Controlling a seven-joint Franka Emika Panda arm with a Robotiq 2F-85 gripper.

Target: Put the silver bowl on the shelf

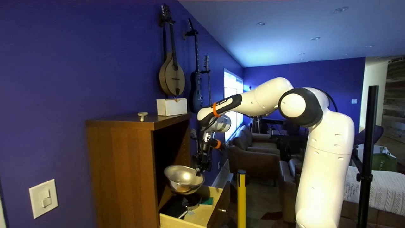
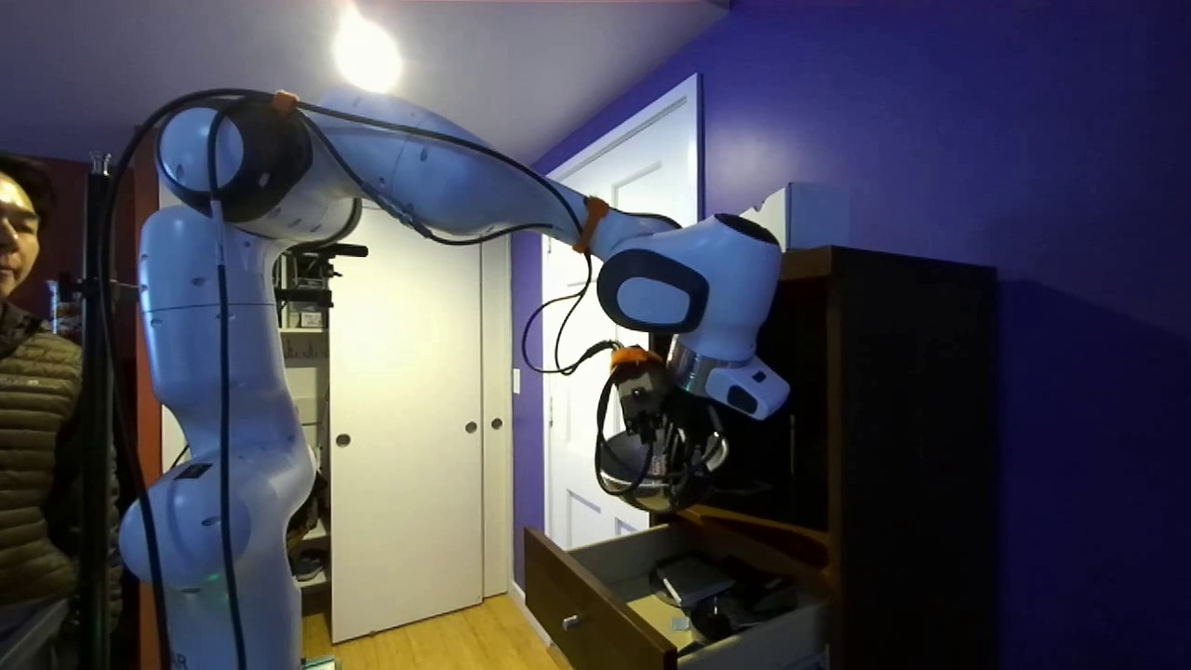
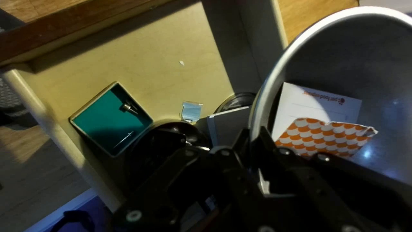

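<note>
The silver bowl (image 1: 183,180) hangs tilted above the open drawer, in front of the cabinet's dark opening. In an exterior view the arm's cables and gripper partly hide the bowl (image 2: 625,456). In the wrist view the bowl (image 3: 351,61) fills the right side and holds a white card and an orange-and-white patterned paper. My gripper (image 3: 254,138) is shut on the bowl's rim, one finger inside and one outside. It also shows in an exterior view (image 1: 200,169). The shelf (image 2: 777,527) is the board at the bottom of the dark opening, just above the drawer; its inner part is dark.
The drawer (image 2: 595,596) stands pulled out below the bowl, with a green-lined box (image 3: 106,119) and dark items inside. The cabinet (image 1: 121,171) has side walls around the opening. A white box (image 1: 172,107) stands on top. A yellow post (image 1: 241,199) stands near the drawer front.
</note>
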